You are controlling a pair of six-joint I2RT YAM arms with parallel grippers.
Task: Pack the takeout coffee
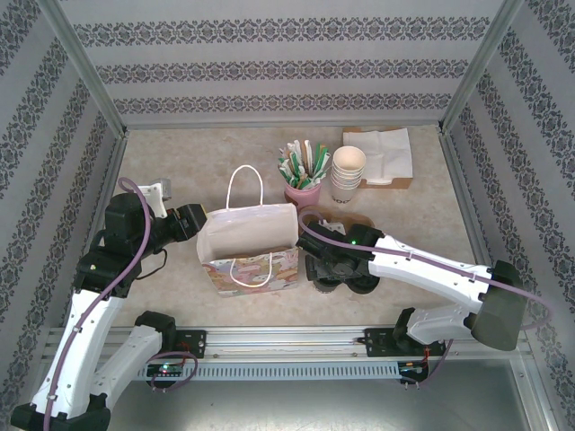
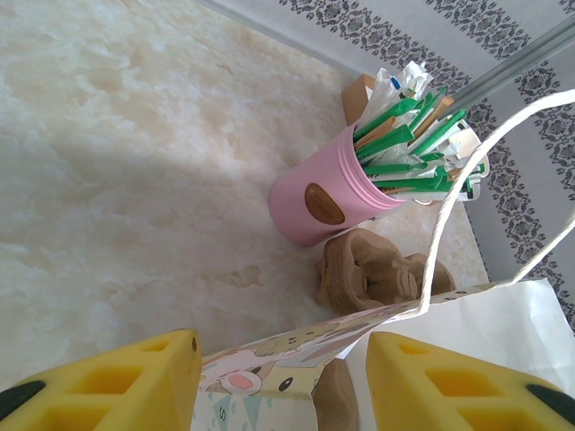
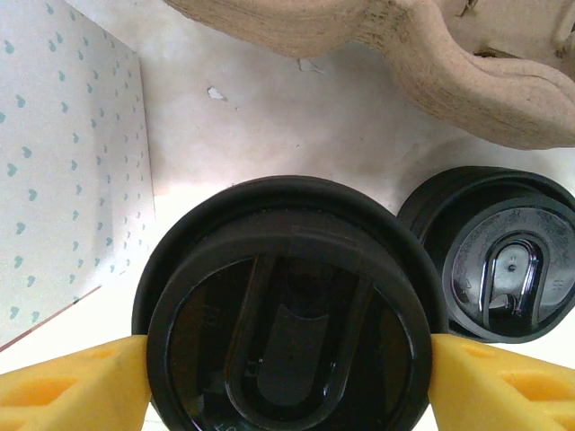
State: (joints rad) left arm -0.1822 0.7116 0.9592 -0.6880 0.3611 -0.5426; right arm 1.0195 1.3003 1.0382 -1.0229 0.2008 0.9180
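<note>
The takeout coffee (image 3: 287,314), a cup under a round black lid, stands on the table just right of the paper bag (image 1: 252,238). My right gripper (image 3: 287,355) is over it, with a yellow finger pressed against each side of the lid. In the top view that gripper (image 1: 325,268) hides the cup. The bag stands upright, its mouth open and its white back handle up and the front one folded down. My left gripper (image 2: 283,359) is at the bag's left end (image 1: 199,224). Its fingers stand well apart, and the bag's printed rim (image 2: 269,368) lies beyond them.
A second black-lidded cup (image 3: 503,260) stands right beside the coffee. A brown pulp carrier (image 2: 368,269) lies behind these two cups. Further back are a pink cup of stirrers (image 1: 303,190), a stack of lidless cups (image 1: 349,175) and a napkin box (image 1: 382,153).
</note>
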